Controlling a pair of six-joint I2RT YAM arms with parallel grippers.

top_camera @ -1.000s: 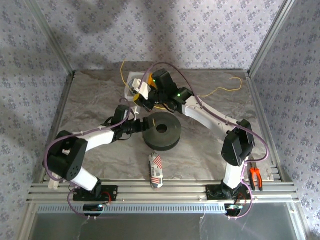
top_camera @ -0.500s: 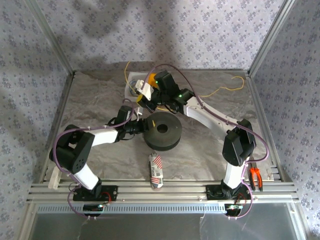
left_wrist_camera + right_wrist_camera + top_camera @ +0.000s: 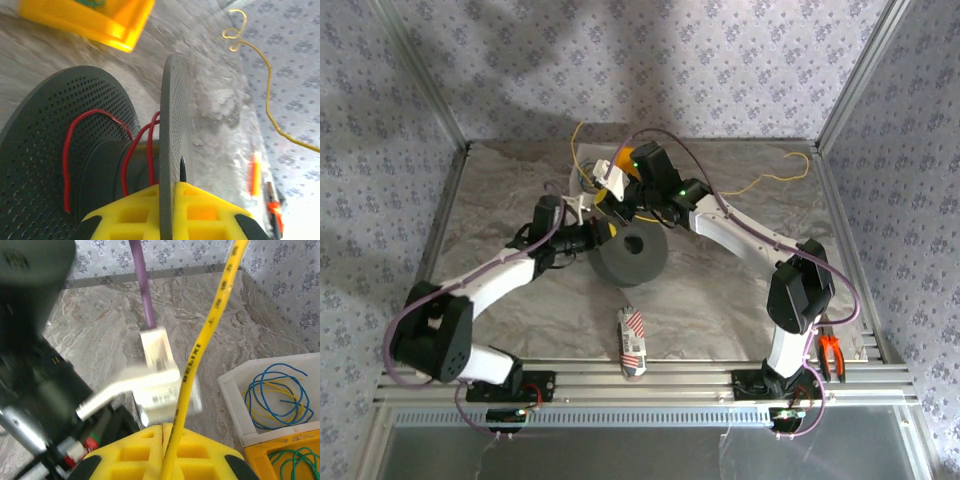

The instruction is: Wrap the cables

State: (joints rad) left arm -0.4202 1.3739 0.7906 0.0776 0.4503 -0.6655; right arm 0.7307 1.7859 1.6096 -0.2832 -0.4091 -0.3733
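spool (image 3: pixel 627 257) now tilted up, clamped by outstretched left claw (image 3: pixel 167 202), right claw (image 3: pixel 167 440) pinching cable (image 3: pixel 193 365)

White-and-black arms (image 3: pixel 500 278), purple cables (image 3: pixel 142 285), yellow fingers (image 3: pixel 210 210)

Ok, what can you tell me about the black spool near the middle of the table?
The black plastic spool has two round perforated flanges joined by a smooth dark hub, with a centre hole. A thin red wire makes a few loose turns around the hub. The spool sits near the middle of the marble-patterned table, tipped up, holed face mostly upward. The left gripper is shut on one flange's rim, clamping it from both sides.
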